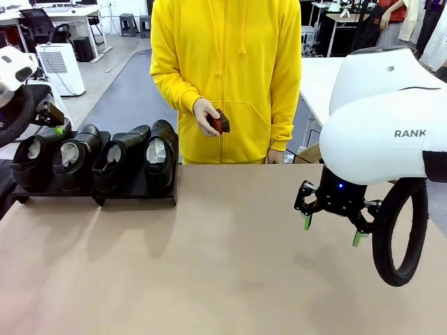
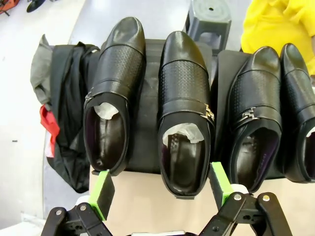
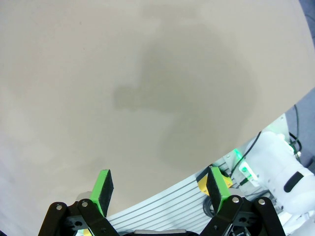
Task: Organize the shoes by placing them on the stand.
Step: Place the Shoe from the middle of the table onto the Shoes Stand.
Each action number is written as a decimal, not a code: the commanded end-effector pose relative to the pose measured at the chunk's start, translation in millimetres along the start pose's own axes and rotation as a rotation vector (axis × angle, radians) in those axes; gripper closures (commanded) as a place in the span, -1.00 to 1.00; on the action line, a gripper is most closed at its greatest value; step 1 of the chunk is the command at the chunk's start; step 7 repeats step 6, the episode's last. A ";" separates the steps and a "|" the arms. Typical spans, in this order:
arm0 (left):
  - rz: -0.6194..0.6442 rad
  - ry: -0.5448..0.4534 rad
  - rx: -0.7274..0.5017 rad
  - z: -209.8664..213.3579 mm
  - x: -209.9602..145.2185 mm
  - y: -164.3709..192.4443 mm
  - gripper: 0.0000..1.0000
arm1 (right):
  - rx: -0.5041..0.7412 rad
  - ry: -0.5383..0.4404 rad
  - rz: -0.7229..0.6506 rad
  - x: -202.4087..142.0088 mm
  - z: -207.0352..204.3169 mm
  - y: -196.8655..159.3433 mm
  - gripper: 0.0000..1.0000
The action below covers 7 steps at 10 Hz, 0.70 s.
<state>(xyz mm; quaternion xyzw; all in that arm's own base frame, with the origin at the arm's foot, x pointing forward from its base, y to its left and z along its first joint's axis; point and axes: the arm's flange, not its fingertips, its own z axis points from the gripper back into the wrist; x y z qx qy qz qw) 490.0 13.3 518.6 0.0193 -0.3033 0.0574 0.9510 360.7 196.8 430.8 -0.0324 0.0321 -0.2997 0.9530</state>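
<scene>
Left gripper [image 2: 162, 189] jaws apart, empty, above four shoes [image 2: 184, 110] lined on stand [image 1: 133, 192]; right gripper [image 1: 332, 229] spread, empty, over table [image 1: 223, 265].

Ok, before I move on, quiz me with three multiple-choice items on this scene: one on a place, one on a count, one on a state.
1. Where is the stand?
A. on the table's left side, by the far edge
B. at the table's centre
C. under the right gripper

2. How many shoes sit on the stand?
A. two
B. three
C. four

3. What state is the right gripper in?
A. shut on a shoe
B. open, holding nothing
C. shut on the brush

Answers:
1. A, the front view shows it at the left, by the far edge.
2. C, four black shoes stand side by side.
3. B, its green pads are spread apart above the bare table; the small brush is in the person's hand.
</scene>
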 end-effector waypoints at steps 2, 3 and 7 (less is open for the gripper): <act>-0.007 -0.011 0.020 1.1 1.6 -1.2 -1.00 | -0.006 -0.014 0.015 3.4 2.4 -2.0 -1.00; -0.007 -0.011 0.020 1.1 1.6 -1.2 -1.00 | -0.006 -0.014 0.015 3.4 2.4 -2.0 -1.00; -0.007 -0.011 0.020 1.1 1.6 -1.2 -1.00 | -0.006 -0.014 0.015 3.4 2.4 -2.0 -1.00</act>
